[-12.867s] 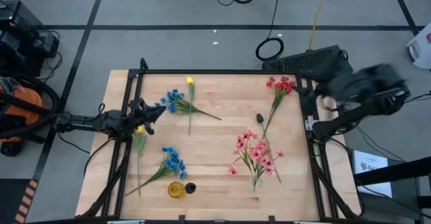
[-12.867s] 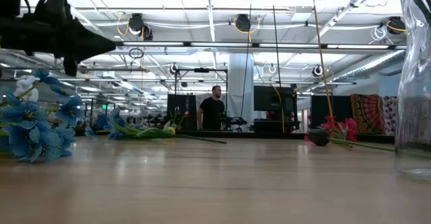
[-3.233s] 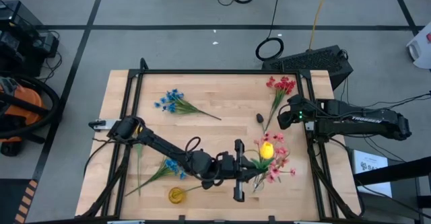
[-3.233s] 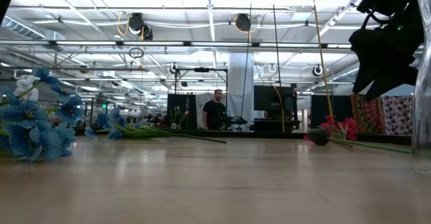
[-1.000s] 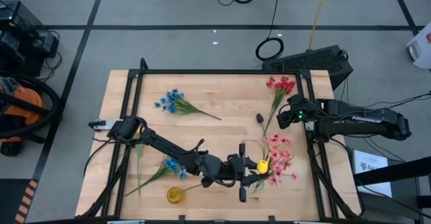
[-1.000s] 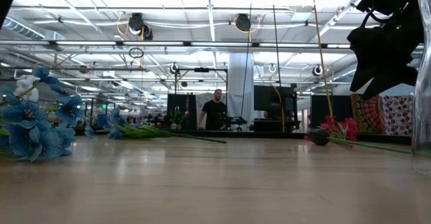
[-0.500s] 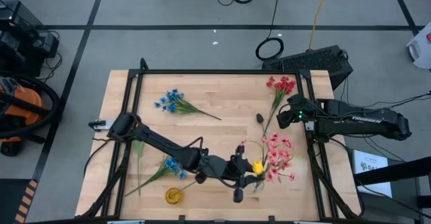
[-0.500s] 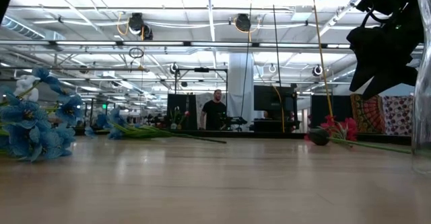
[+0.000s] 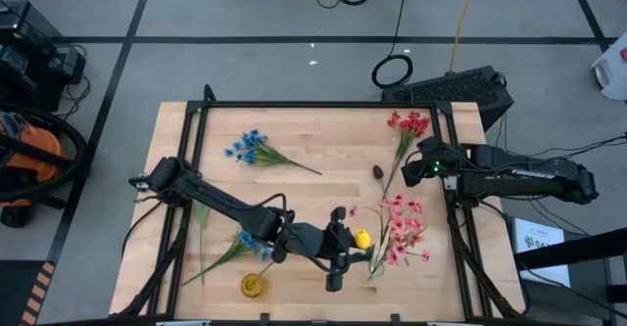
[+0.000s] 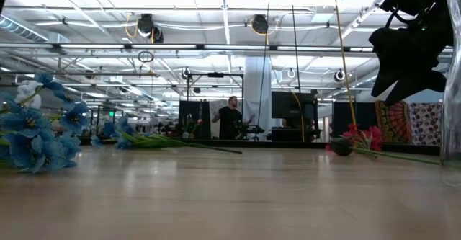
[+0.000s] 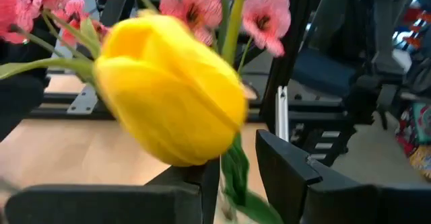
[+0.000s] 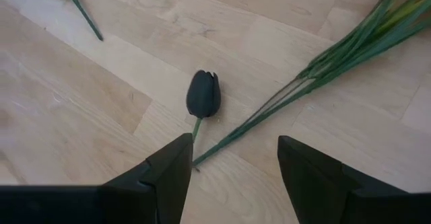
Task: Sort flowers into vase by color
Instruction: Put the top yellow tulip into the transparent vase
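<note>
While the left arm reaches across the table (image 9: 323,174), things stand so:
Left gripper (image 9: 345,245): at 6 o'clock, fingers part open around the yellow bud (image 9: 362,239) stem.
Yellow bud: just short of the pink flowers (image 9: 402,230), at their 9 o'clock.
Right gripper (image 9: 419,170): at 3 o'clock, jaws apart, empty, above the dark bud (image 12: 203,93).

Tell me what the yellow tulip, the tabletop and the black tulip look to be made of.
Yellow tulip: probably fabric or soft plastic; smooth, evenly coloured matte petals. Tabletop: pale wood with a satin finish; plank seams and grain show. Black tulip: likely artificial too; uniform matte black bud on a thin green stem, exact material unclear.
</note>
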{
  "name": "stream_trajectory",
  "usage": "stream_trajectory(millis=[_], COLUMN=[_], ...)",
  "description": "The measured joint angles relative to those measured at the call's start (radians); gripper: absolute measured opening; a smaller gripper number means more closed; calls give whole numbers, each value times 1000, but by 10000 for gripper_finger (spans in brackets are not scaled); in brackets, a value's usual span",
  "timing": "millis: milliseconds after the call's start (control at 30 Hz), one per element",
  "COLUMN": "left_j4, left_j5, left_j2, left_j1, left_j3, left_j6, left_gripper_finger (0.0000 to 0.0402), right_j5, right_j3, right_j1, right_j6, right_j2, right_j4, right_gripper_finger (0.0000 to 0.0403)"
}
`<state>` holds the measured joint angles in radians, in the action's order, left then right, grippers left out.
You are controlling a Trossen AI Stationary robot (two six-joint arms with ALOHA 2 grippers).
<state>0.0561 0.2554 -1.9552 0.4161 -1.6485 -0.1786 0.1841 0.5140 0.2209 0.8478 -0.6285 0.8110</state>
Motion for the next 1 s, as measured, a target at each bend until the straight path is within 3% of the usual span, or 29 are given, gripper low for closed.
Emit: stream_trajectory(millis=[267,1000], left_j4=[-67,-135], left_j5=[-43,-43], left_j2=[6,23], left_j1=[3,3], left_j3=[0,0], left_j6=[-50,-24], left_gripper_finger=[103,103], right_j5=[0,0], right_j3=[0,0], right_j1=[0,0], right_j6=[0,0], right_j2=[0,0], right_j4=[0,1], right_gripper_finger=[210,210])
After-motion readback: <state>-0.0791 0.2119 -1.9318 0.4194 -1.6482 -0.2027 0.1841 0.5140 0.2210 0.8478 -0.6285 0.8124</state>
